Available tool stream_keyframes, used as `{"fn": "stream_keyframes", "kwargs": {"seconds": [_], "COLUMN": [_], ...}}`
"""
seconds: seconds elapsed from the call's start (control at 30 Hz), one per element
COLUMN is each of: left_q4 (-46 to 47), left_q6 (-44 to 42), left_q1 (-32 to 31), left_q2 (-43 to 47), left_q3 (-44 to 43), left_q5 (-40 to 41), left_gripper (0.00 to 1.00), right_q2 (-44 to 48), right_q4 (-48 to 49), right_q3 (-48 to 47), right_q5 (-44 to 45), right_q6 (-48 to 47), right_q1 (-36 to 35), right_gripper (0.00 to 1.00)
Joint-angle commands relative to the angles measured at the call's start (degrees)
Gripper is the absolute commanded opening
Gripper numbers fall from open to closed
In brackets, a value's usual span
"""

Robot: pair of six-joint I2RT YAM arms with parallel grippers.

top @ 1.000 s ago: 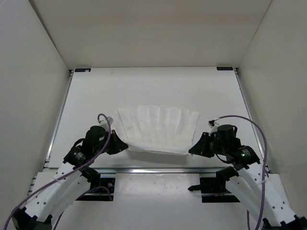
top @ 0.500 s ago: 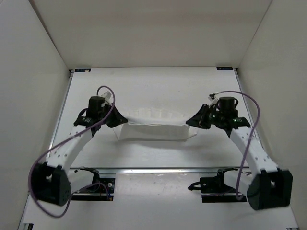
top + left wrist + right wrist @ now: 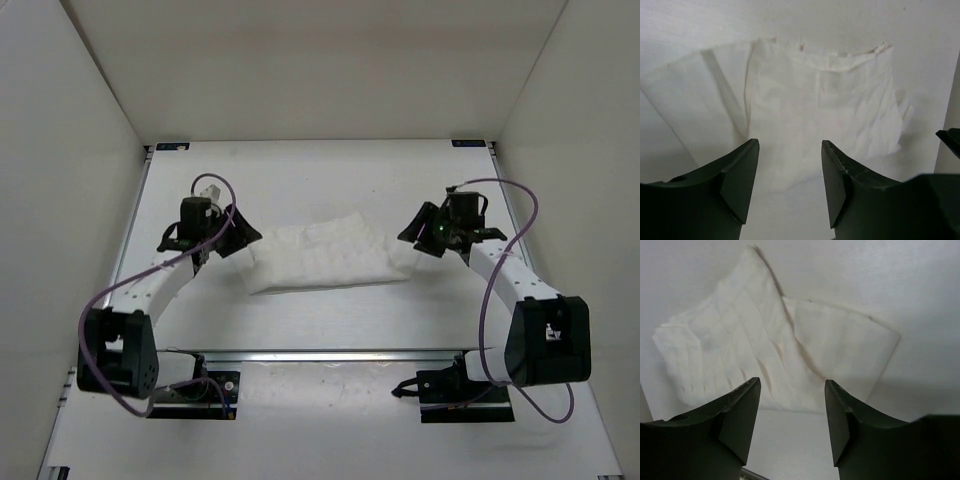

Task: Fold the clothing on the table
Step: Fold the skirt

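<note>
Fingers (image 3: 737,180) of the left gripper (image 3: 244,239) stand apart and hold nothing; the right gripper (image 3: 411,236) gapes empty too. Between them the clothing (image 3: 325,258) lies in a folded, rumpled band mid-table (image 3: 330,180), its ends just beside both grippers.

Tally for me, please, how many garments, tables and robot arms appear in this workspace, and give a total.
Clothing: 1
Table: 1
Robot arms: 2 (left arm, right arm)
Total: 4
</note>
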State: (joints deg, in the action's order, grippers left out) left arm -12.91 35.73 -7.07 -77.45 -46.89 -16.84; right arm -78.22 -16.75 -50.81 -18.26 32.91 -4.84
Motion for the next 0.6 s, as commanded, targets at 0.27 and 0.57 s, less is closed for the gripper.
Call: {"fn": "stream_keyframes", "kwargs": {"seconds": [0.27,0.57], "left_q4": [-0.10,8.59], "left_q6": [-0.39,0.75], "left_q1": [-4.26,-7.86], "left_q2": [11.19,-3.22], "left_q3": [19.64,17.54], "left_q5": [5.33,5.07], "left_gripper": [0.70,0.70], "right_q2": [0.09,-12.83], "right_q4": [9.88,22.03], "right_q3": [16.44,13.47], "right_q5": [-2.47,-11.44], "right_q6": [7.86,12.36], "right_q1": [0.89,-1.49], "right_gripper": [0.62,0.30]}}
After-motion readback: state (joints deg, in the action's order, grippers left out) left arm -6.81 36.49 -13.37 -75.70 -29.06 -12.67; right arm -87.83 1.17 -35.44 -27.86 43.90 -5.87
